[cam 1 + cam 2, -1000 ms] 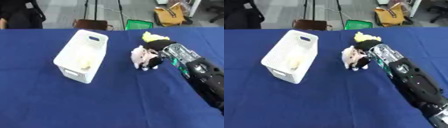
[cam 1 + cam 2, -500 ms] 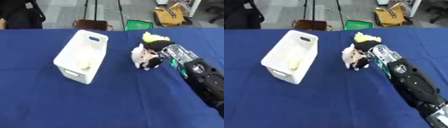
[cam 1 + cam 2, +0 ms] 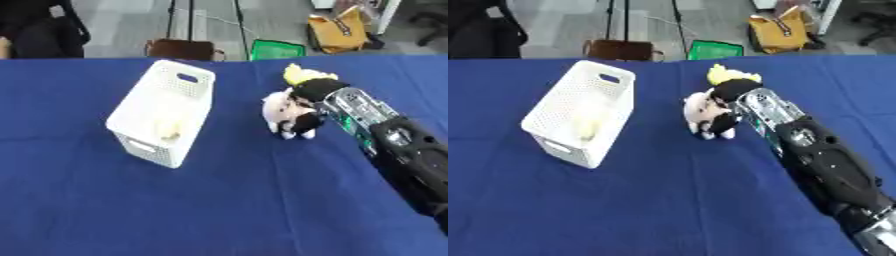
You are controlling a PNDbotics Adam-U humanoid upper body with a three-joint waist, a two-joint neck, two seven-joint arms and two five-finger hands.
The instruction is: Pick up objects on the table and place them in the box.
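Blue worktop (image 3: 219,200). We are reaching in from the right: our right hand (image 3: 308,95) is curling its fingers round the white-and-black plush toy (image 3: 287,114), just beside the yellow plush (image 3: 302,75). The white perforated box (image 3: 162,117) is standing well apart to the left, with a pale object (image 3: 168,131) lying inside it

right robot hand (image 3: 313,91) barely moved, plush toy (image 3: 289,114) still as far from box (image 3: 163,118)
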